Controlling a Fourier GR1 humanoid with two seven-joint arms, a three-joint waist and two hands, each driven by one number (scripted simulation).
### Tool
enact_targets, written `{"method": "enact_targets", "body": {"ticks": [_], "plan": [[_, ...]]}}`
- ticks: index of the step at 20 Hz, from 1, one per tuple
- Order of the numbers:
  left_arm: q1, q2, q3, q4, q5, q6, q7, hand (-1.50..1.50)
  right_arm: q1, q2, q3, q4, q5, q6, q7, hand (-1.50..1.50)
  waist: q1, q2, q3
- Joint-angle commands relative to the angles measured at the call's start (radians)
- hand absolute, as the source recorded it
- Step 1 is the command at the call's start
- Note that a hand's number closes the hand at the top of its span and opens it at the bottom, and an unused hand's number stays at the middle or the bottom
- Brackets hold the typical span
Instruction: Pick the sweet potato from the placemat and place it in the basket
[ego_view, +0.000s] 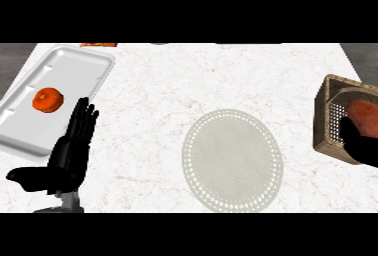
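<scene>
The reddish-brown sweet potato (362, 113) is over the inside of the brown wicker basket (328, 107) at the right edge. My right hand (359, 145) comes in from the lower right and covers the potato's near end; its fingers are mostly out of the picture. The round pale grey placemat (232, 160) lies bare in the middle of the counter. My left hand (71, 145) rests open at the lower left, fingers straight and pointing up, thumb out to the left.
A white rectangular tray (74, 65) lies tilted at the upper left with a small orange fruit (47, 99) on it. The left hand's fingertips overlap the tray's right rim. White marble counter lies between the placemat and the basket.
</scene>
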Motion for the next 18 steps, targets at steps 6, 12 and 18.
{"method": "enact_targets", "body": {"ticks": [6,12,18], "plan": [[-0.019,0.021,0.031,-0.001,0.017,-0.024,0.024,0.0,0.045,-0.11,-0.17,0.202,-0.087,-0.003,-0.159,1.5,0.006,0.001,0.0],[0.05,-0.005,-0.01,-0.071,-0.012,-0.014,0.03,0.0,0.182,-0.067,-0.155,0.165,-0.059,-0.064,-0.227,1.5,0.006,0.0,0.0],[-0.065,-0.003,0.018,-0.004,-0.005,-0.01,0.062,0.0,0.228,-0.062,-0.212,0.229,-0.092,-0.134,-0.322,1.5,0.002,0.001,0.0]]}}
